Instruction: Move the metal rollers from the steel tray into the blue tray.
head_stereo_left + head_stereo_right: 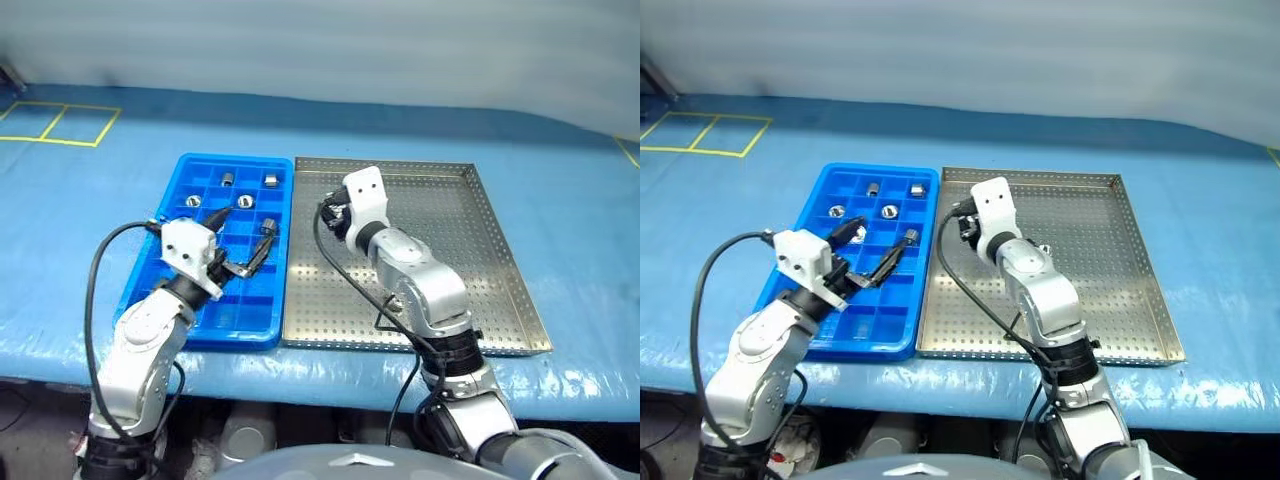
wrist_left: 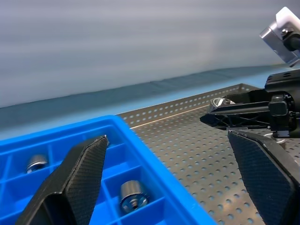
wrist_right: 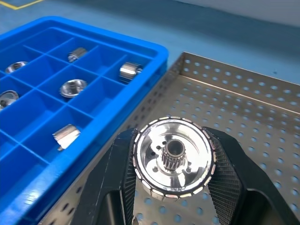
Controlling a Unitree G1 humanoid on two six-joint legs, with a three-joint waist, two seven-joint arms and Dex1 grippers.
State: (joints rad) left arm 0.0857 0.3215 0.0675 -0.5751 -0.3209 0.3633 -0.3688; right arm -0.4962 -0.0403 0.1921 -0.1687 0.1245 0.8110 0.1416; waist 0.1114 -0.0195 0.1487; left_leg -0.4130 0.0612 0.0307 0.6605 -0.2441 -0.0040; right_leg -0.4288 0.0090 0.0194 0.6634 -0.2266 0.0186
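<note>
My right gripper [image 1: 328, 213] is shut on a shiny metal roller [image 3: 174, 157] with a toothed hollow hub. It hangs above the far left corner of the perforated steel tray [image 1: 470, 260], close to the blue tray's wall. The blue tray [image 1: 215, 338] lies to the left of the steel one, rim to rim. Several metal rollers [image 1: 245, 201] sit in its far compartments, one per cell. My left gripper [image 1: 245, 222] is open above the middle of the blue tray, holding nothing. In the left wrist view, the right gripper shows at the right edge.
Both trays rest on a table under a blue cover [image 1: 560, 180]. Yellow tape squares [image 1: 60, 125] mark the far left corner. A pale wall [image 1: 320, 50] closes the back. Black cables [image 1: 95, 290] loop off both wrists.
</note>
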